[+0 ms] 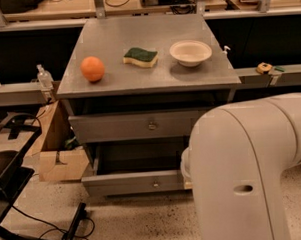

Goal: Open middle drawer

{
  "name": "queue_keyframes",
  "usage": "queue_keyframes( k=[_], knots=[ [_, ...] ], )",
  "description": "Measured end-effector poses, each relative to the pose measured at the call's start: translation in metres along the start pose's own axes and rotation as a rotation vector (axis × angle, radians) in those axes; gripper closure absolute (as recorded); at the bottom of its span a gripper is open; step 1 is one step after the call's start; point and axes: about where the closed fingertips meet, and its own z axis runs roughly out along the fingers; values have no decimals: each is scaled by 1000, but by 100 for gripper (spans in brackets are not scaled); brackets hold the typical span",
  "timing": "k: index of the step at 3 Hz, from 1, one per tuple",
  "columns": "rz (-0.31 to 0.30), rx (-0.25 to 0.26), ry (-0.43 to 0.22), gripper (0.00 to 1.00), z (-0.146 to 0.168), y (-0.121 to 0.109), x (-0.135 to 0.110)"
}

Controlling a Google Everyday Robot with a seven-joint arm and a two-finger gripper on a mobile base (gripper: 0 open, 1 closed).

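Beside middle drawer (128, 184), tool (186, 174) largely behind arm (242, 158)

The robot's white arm (248, 173) fills the lower right. Only a sliver of its pincer (185, 173) shows beside it, at the right end of the middle drawer (133, 184), which stands pulled out below the upper drawer (121, 127). On the grey bench (146, 32) sit an orange (92, 69), a sponge (140, 57) and a bowl (190, 52).

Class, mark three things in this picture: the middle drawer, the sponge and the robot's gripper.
middle drawer (121, 184): camera view, on its grey front, left of the knob.
sponge (140, 56): camera view, on its green top.
gripper (186, 176): camera view, on the sliver showing beside the arm (242, 158), at the drawer's right end.
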Motion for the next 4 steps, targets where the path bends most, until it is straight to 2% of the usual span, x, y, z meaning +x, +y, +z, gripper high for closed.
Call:
queue_keyframes(
  k=[2,3,4],
  knots=[
    [-50,-106,101,96,-22,20,-7],
    [-52,-115,96,100,-22,24,-9],
    [-47,-136,59,100,-20,35,-16]
  ],
)
